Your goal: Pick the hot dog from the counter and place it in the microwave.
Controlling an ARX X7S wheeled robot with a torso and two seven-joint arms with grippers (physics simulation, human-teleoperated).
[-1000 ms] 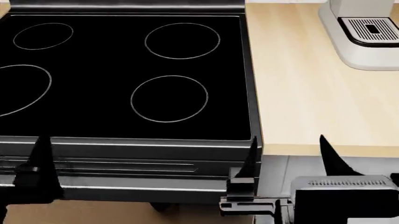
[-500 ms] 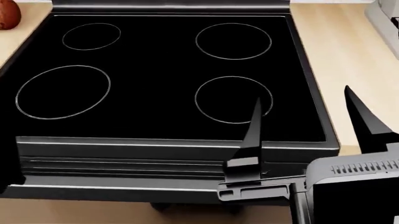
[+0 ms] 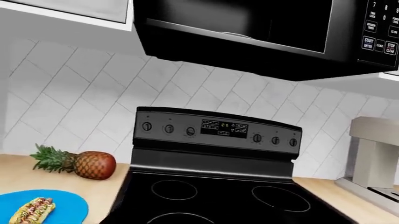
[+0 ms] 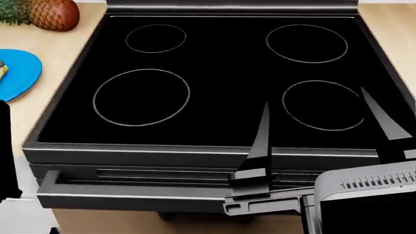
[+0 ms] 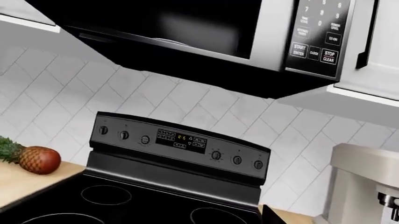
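Note:
The hot dog (image 3: pixel 34 210) lies on a blue plate (image 3: pixel 65 203) on the beige counter (image 3: pixel 16 175), left of the stove, in the left wrist view. In the head view only its tip (image 4: pixel 2 71) shows at the left edge, on the plate (image 4: pixel 19 70). The black microwave (image 3: pixel 249 32) hangs above the stove; it also shows in the right wrist view (image 5: pixel 187 28). My right gripper (image 4: pixel 322 134) is open and empty over the stove's front right. A dark part of my left gripper (image 4: pixel 4 151) shows at the left edge; its jaws are hidden.
The black glass stovetop (image 4: pixel 221 78) fills the middle, with its control panel (image 3: pixel 218 130) behind. A pineapple (image 4: pixel 52 13) lies on the counter behind the plate. A coffee machine (image 5: pixel 365 186) stands right of the stove. White cabinet (image 5: pixel 380 42) beside the microwave.
The head view has swung left: the stove slid right, the pineapple and blue plate came into view, the coffee machine left it. My right gripper rose; my left gripper slid to the left edge.

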